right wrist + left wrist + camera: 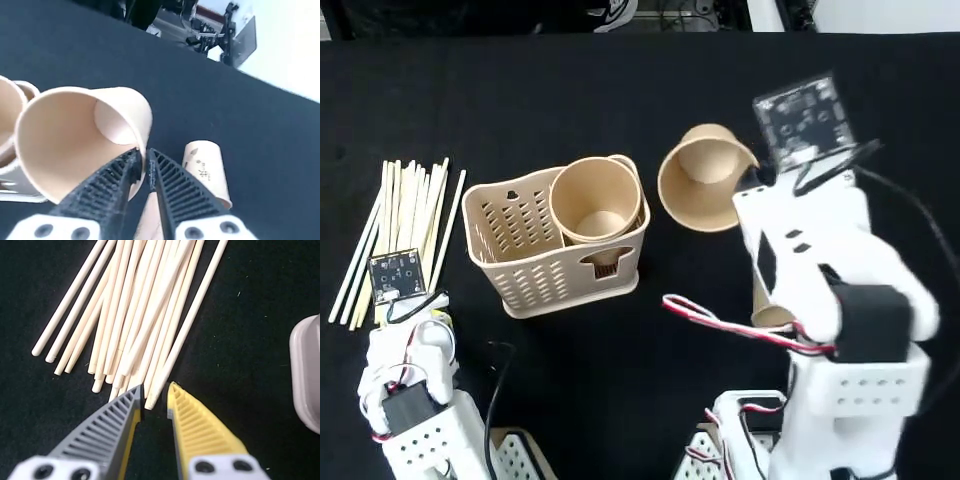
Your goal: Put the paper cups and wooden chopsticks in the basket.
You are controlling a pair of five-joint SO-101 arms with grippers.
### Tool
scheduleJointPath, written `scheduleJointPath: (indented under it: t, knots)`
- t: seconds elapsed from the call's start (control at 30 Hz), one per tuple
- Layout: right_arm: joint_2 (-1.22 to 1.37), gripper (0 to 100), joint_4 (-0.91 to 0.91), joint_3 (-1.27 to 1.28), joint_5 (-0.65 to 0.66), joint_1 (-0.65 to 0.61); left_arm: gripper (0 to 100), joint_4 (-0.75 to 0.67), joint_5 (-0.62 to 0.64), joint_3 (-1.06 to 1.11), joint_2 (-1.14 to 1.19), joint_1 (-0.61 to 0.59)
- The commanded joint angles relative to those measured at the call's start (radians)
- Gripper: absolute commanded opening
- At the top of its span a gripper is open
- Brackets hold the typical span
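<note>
Basket [535,270] stands upright on the black table [620,90], roughly mid-table. Contents: nested cups [595,205], mouth up, at the end of the basket nearest the right arm. Two rims are visible, so I count two. The rest of the basket looks empty, and there are no sticks in it.

Cup count is five that I can make out:
- two nested in the basket
- one held cup [705,185], just beside the basket on the right arm's side. It is tipped on its side, mouth facing up and outward, and I can't tell if it touches the basket.
- two loose cups [207,170], lying on the table, farther from the basket than the held cup, under the right arm

Right tool [145,162]: black fingers pinched narrow on the held cup's wall at the rim, one finger inside and one outside.

Chopsticks [405,215]: one loose fan on the table, well apart from the basket on the left arm's side. There are over ten; they overlap, so the exact count is unclear.

Left tool [155,390]: grey and yellow fingers, narrow gap, holding nothing. It sits at the near ends of the chopsticks, with one stick's end lying in line with the gap. I can't tell if there is contact.
</note>
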Motion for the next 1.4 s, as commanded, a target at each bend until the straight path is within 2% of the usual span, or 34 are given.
scheduleJointPath:
  t: [0.0, 0.13, 0.23, 0.5, 0.8, 1.03, 1.1, 1.23, 1.3, 1.37]
  knots:
    - [0.147, 1.1, 0.195, -0.398, -0.072, -0.069, 10, -0.012, -0.003, 0.004, -0.008, 0.012]
    - [0.283, 1.1, 0.311, -0.653, -0.107, -0.152, 10, -0.015, -0.003, 0.007, -0.008, 0.01]
    - [0.34, 1.1, 0.334, -0.774, -0.132, -0.224, 10, -0.015, -0.003, 0.007, -0.008, 0.01]
    - [0.354, 1.1, 0.331, -0.763, -0.133, -0.436, 10, -0.015, -0.003, 0.007, -0.008, 0.01]
    - [0.367, 1.1, 0.272, -0.581, -0.132, -0.45, 10, -0.017, -0.003, 0.008, -0.008, 0.01]
    - [0.369, 1.4, 0.264, -0.539, -0.132, -0.451, 10, -0.017, -0.003, 0.008, -0.008, 0.01]
    - [0.369, 7.1, 0.267, -0.538, -0.138, -0.451, 10, -0.017, -0.003, 0.008, -0.008, 0.012]
    - [0.369, 28.5, 0.245, -0.506, -0.19, -0.453, 10, -0.017, -0.003, 0.008, -0.008, 0.012]
    - [0.366, 31.2, 0.239, -0.489, -0.158, -0.47, 10, -0.017, -0.003, 0.008, -0.008, 0.012]
    - [0.367, 29.6, 0.236, -0.487, -0.15, -0.474, 10, -0.017, -0.003, 0.008, -0.008, 0.012]
